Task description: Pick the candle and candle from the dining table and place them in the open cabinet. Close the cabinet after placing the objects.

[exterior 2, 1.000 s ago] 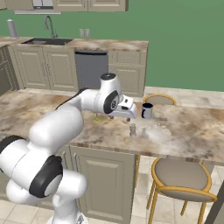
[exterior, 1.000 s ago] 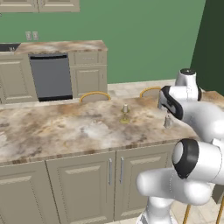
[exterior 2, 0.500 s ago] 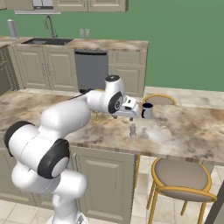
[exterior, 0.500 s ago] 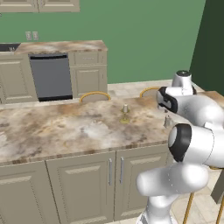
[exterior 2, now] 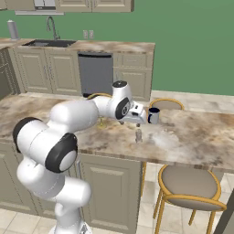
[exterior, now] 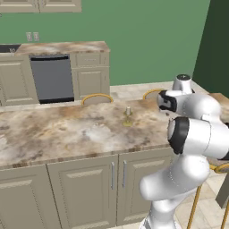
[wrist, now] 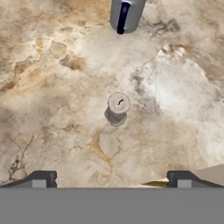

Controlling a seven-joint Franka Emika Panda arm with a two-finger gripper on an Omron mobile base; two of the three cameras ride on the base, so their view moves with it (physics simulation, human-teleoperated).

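1. Gripper: we find its jaws spread wide and empty, poised above the table.
2. Stubby candle: we see it upright on the table, between the fingertips' line and the mug, touching neither.
3. Mug: dark with a handle, beyond the candle; we read no writing on it.
4. Taper: upright on its brass stick, mid-table, well apart.

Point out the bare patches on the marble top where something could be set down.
Dining table is bare left of the taper candle. Crowded strip: stubby candle under the open gripper, mug behind. Bare again right of the mug.
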